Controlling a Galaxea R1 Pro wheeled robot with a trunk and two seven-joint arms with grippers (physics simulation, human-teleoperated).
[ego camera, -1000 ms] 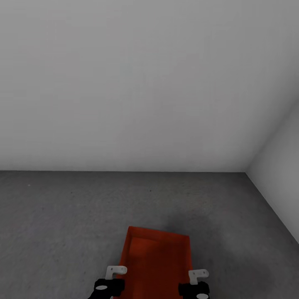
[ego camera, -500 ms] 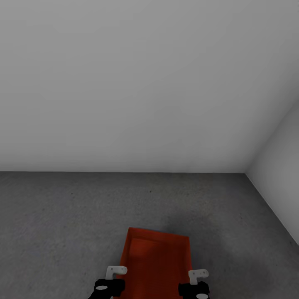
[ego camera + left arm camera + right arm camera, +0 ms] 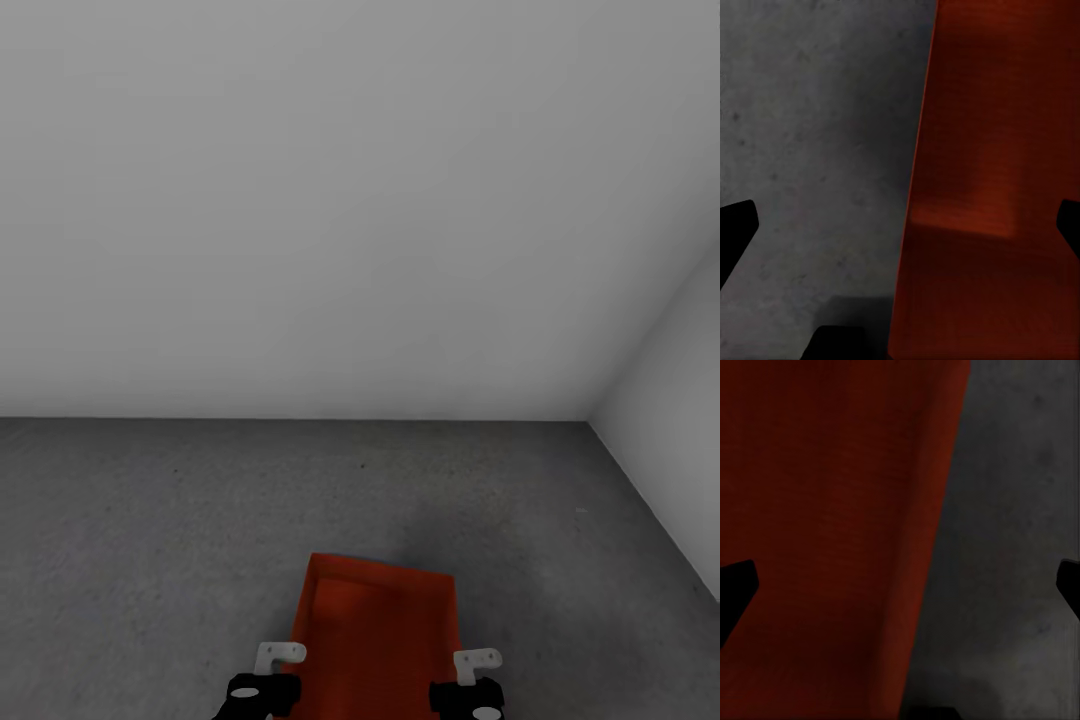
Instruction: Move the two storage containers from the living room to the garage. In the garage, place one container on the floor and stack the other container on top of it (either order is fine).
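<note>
Left gripper (image 3: 266, 682): hung at the left wall of the orange-red storage container (image 3: 380, 620), black fingers (image 3: 735, 232) spread wide with that wall's edge between them, gripping nothing. Right gripper (image 3: 470, 684): hung at the other side wall the same way, fingers (image 3: 735, 594) far apart, gripping nothing too. Saw the container low down in the head view, between both grippers, over the dark grey floor (image 3: 150, 520). Could not tell if it touched the floor. Saw a plain white wall (image 3: 300, 200) well beyond it, meeting a second wall at a corner on the right.
</note>
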